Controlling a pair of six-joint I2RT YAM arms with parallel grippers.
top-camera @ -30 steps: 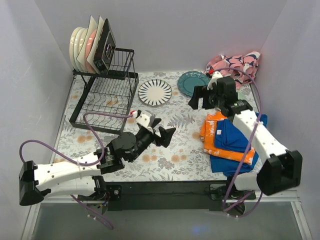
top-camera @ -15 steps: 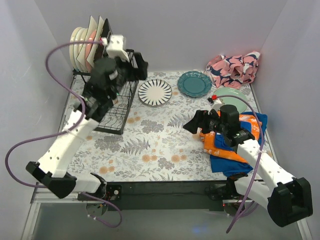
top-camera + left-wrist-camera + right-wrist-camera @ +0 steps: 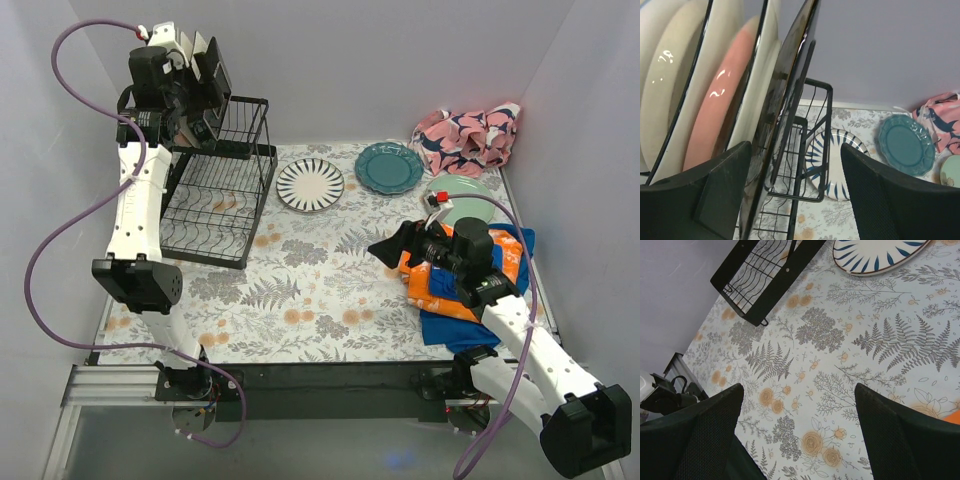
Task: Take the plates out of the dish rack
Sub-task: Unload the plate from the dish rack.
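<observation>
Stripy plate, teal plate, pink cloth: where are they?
Stripy plate (image 3: 310, 185), top view, its middle.
Teal plate (image 3: 388, 167), top view, its middle.
Pink cloth (image 3: 468, 130), top view, its middle folds.

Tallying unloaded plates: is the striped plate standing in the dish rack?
No, the striped plate lies flat on the table, to the right of the dish rack.

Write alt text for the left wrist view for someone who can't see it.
The open left pincer hovers close to a row of upright plates, cream and one pink-faced, in the black wire dish rack. Beyond, a striped plate and a teal plate lie flat on the floral table.
</observation>
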